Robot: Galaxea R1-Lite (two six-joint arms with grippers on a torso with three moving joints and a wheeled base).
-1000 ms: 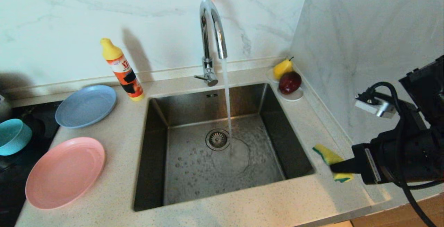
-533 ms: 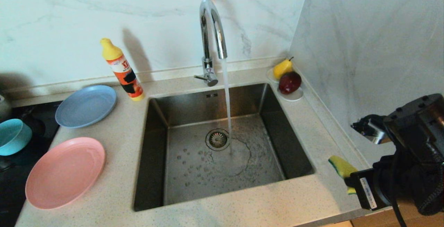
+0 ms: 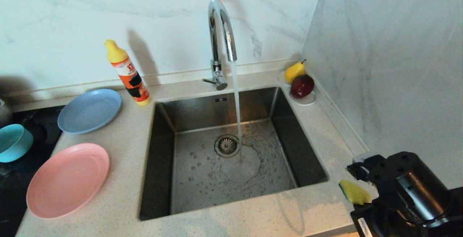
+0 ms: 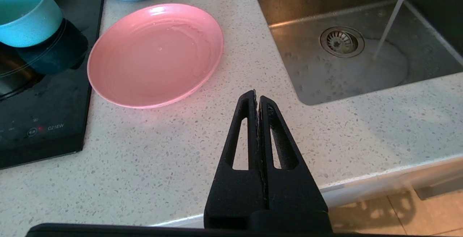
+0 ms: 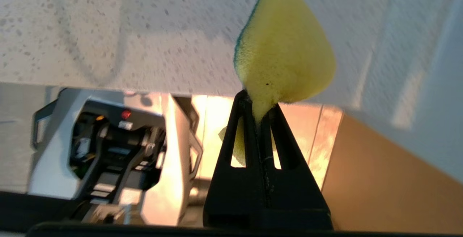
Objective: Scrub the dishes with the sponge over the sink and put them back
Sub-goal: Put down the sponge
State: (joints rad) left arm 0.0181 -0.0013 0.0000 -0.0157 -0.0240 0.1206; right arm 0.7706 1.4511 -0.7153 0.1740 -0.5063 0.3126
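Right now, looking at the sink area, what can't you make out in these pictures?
- Right gripper: in the head view the arm's own body partly hides it; only the wrist view clearly shows it shut on the sponge.
- Sponge's green side: a thin edge only, turned away.
- Teal bowl: cut off by the head view's left edge; its inside is only partly seen.
- Bottle label: too small to read.
- Left gripper: out of the head view.

Yellow sponge [image 3: 354, 192] pinched beside sink [image 3: 231, 150]; pink plate [image 3: 68, 180], blue plate [image 3: 89, 110], teal bowl [image 3: 13, 142] left.
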